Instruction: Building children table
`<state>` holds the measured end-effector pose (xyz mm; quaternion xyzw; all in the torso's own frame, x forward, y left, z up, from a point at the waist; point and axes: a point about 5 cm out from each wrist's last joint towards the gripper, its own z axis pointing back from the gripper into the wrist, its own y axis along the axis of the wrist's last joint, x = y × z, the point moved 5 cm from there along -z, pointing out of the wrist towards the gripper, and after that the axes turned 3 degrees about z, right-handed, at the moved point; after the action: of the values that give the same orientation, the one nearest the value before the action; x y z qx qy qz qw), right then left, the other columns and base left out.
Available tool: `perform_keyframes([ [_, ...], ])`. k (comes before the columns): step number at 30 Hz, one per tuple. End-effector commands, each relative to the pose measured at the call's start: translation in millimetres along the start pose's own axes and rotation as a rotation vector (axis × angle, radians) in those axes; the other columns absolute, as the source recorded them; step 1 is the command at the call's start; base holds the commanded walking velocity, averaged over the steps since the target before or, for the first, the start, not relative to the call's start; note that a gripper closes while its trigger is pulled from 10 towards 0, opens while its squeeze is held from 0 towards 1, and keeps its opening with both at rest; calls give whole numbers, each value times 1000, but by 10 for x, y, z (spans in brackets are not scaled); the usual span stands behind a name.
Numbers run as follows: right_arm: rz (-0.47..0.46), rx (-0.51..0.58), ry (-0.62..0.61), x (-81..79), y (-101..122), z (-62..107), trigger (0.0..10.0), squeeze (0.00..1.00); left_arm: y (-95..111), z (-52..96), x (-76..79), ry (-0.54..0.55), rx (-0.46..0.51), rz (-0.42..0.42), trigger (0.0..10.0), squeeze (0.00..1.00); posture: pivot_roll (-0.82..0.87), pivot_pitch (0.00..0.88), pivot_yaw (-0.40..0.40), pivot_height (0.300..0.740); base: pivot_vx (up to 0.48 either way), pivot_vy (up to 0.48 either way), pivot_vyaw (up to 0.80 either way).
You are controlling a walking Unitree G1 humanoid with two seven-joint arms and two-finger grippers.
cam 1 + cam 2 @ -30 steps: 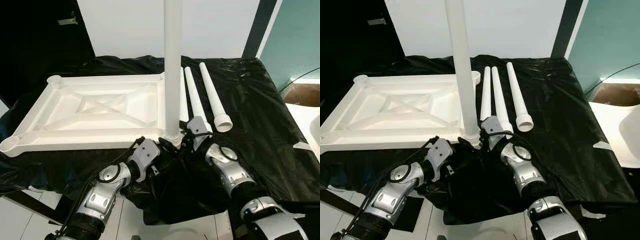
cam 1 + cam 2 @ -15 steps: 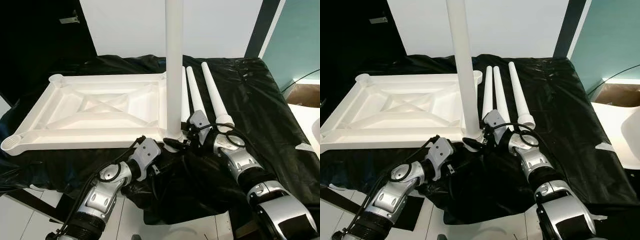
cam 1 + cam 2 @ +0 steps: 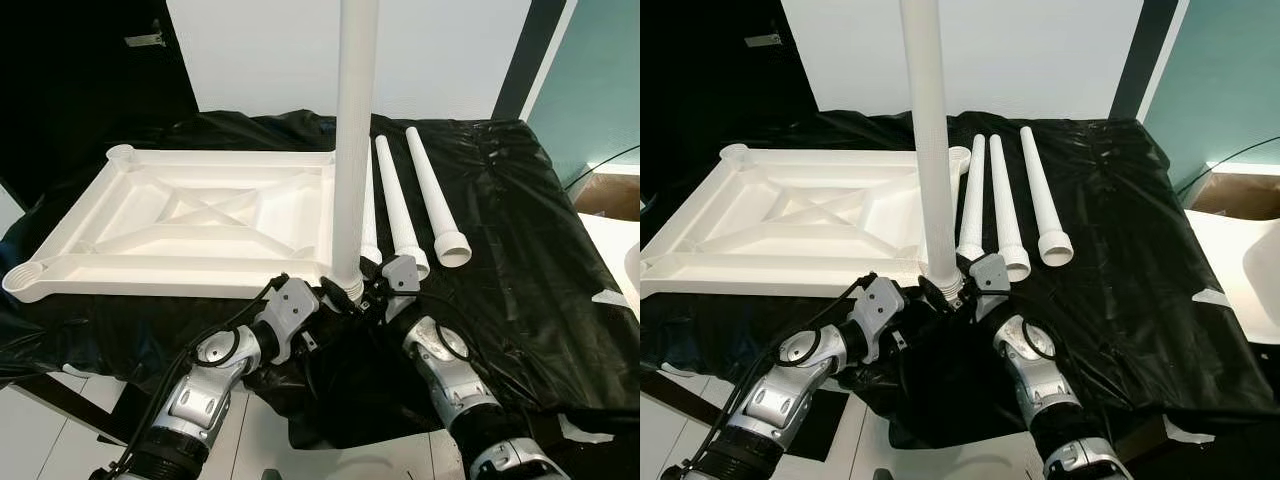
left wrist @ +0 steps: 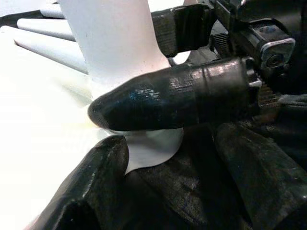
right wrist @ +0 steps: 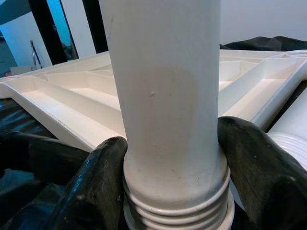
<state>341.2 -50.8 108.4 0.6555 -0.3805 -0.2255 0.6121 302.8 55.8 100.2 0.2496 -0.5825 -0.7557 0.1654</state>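
Observation:
The white tabletop [image 3: 190, 215] lies upside down on the black-covered surface. A white leg [image 3: 353, 150] stands upright in its near right corner socket. My right gripper [image 3: 366, 297] is shut on the leg's threaded base [image 5: 165, 96], one finger [image 5: 98, 182] on each side. My left gripper [image 3: 330, 295] reaches in from the left and is open around the corner socket [image 4: 148, 148], with one finger on each side of it. Three loose legs [image 3: 1002, 205] lie side by side just right of the tabletop.
Black sheeting [image 3: 520, 250] covers the whole surface and hangs over the front edge. A white rounded object [image 3: 625, 265] and a brown box [image 3: 610, 190] sit past the right edge. White floor [image 3: 60, 440] shows below the front edge.
My right arm has swung back in front of the leg's base, with its wrist lower and nearer than half a second ago. The leg stays upright, and the left gripper has stayed put.

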Motion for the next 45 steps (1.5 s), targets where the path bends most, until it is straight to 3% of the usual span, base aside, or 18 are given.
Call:
perform_keyframes([
  [1,-3,-13,1,35,-44,44,118,0,-17,-10,-11,8,-11,-10,10000,0,115,0,29,740,0,0,0],
  [3,2,-21,11,27,-57,54,118,0,-16,-13,-9,7,-11,-10,10000,0,115,0,29,740,0,0,0],
  [4,21,-33,21,34,-72,64,8510,0,-13,-17,-10,7,-11,-10,10000,0,115,0,28,740,0,0,0],
  [5,21,-33,21,34,-72,64,8510,0,-13,-17,-10,7,-11,-10,10000,0,115,0,28,740,0,0,0],
  [6,39,-35,34,74,-55,54,10000,0,-14,-18,-6,7,-10,-9,10000,0,115,0,28,740,0,0,0],
  [7,39,-35,34,74,-55,54,10000,0,-14,-18,-6,7,-10,-9,10000,0,115,0,28,740,0,0,0],
  [8,54,-37,57,115,-16,29,10000,1000,-23,-17,2,5,-12,-9,10000,0,110,0,29,740,0,0,0],
  [10,80,-42,132,137,62,-25,10000,1000,-36,-21,10,3,-15,-7,10000,0,108,0,27,740,0,0,0],
  [11,75,-59,238,63,84,-39,10000,0,-37,-28,9,3,-16,-8,10000,0,109,0,25,740,0,0,0],
  [21,171,-35,368,95,219,-169,10000,0,-23,-33,-25,13,-12,-14,10000,0,125,0,13,740,0,0,0],
  [22,167,-45,385,87,209,-182,4157,0,-26,-25,-29,15,-12,-15,10000,0,128,0,11,740,0,0,0],
  [25,162,-55,402,79,196,-193,4157,0,-29,-19,-32,17,-13,-16,10000,0,128,0,11,740,0,0,0],
  [26,143,-67,404,80,179,-204,0,0,-31,-12,-35,20,-14,-17,10000,0,135,0,10,740,0,0,0],
  [30,77,-94,397,85,139,-212,0,0,-34,2,-43,25,-14,-18,10000,0,141,0,8,740,0,0,0],
  [35,35,-46,233,36,67,-137,0,0,-35,12,-40,25,-15,-19,10000,0,139,0,12,740,0,0,0],
  [39,38,56,13,7,82,53,0,0,-39,-1,-16,11,-18,-20,10000,0,129,0,23,740,0,0,0],
  [41,35,63,-120,119,76,108,0,0,-33,-7,-19,8,-17,-21,10000,0,122,0,30,740,0,0,0],
  [45,26,70,-197,232,119,75,0,0,-25,-19,-17,0,-16,-21,10000,0,114,0,37,740,0,0,0],
])
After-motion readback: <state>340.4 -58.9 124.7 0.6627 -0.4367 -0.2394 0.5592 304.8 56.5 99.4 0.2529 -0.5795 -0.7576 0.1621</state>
